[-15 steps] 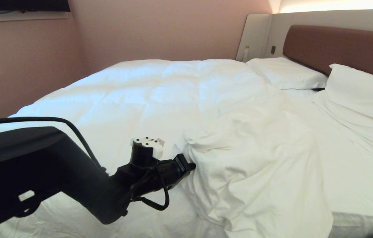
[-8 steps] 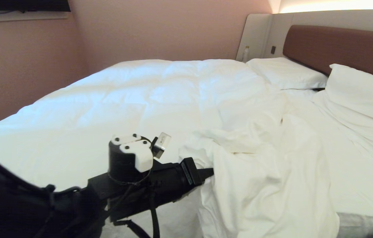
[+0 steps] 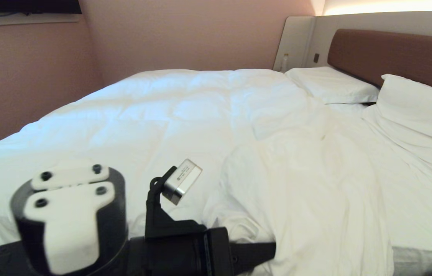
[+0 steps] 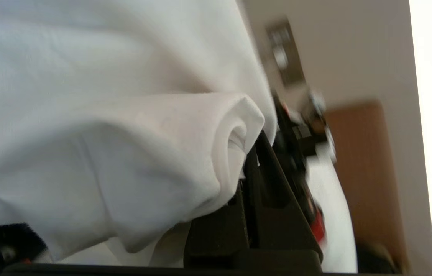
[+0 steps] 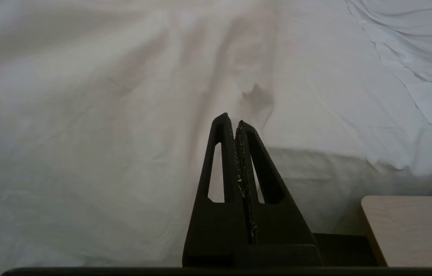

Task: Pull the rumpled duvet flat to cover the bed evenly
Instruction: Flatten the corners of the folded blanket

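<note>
The bed (image 3: 426, 264) is covered by the duvet (image 3: 170, 115) — smooth on the far side, rumpled at the near edge. A fold is clamped in the left tool (image 3: 265, 251); the right tool (image 5: 235, 122) is closed, empty — beside the mattress edge.

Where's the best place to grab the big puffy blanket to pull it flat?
By the bunched edge on the near side of the duvet, coming from the robot's side of the bed. That is where it is rumpled. The left pincer is shut on a rolled fold right there.
</note>
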Robot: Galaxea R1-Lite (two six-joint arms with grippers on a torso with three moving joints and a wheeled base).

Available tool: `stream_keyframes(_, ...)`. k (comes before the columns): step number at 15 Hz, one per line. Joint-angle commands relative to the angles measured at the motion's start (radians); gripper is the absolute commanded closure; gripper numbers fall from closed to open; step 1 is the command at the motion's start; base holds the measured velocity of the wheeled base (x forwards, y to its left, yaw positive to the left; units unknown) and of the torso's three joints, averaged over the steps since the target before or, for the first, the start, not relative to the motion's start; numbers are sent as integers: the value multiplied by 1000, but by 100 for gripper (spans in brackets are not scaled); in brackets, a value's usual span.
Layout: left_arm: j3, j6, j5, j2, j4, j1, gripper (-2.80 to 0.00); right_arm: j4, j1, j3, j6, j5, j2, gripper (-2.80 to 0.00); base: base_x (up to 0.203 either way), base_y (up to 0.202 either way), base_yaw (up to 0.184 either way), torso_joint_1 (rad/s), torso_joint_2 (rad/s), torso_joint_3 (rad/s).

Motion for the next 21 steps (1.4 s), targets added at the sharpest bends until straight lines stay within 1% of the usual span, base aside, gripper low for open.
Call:
stream_keyframes(1,12,-1,-44,-89,47,-44,0,0,0,0,0,0,0,0,0,0,0,0,0,0)
stream_keyframes(2,28,2,-101,-102,71,-55,0,0,0,0,0,0,0,0,0,0,0,0,0,0)
stream_keyframes(7,59,4,-189,-123,74,-62,0,0,0,0,2,0,0,0,0,0,0,0,0,0)
stream_keyframes(13,49,6,-191,-36,64,-60,0,0,0,0,2,0,0,0,0,0,0,0,0,0)
stream_keyframes(17,51,9,-190,-21,65,-60,0,0,0,0,2,0,0,0,0,0,0,0,0,0)
stream_keyframes(19,46,51,-196,6,66,-62,0,0,0,0,2,0,0,0,0,0,0,0,0,0)
stream_keyframes(21,44,55,-202,15,66,-62,0,0,0,0,2,0,0,0,0,0,0,0,0,0)
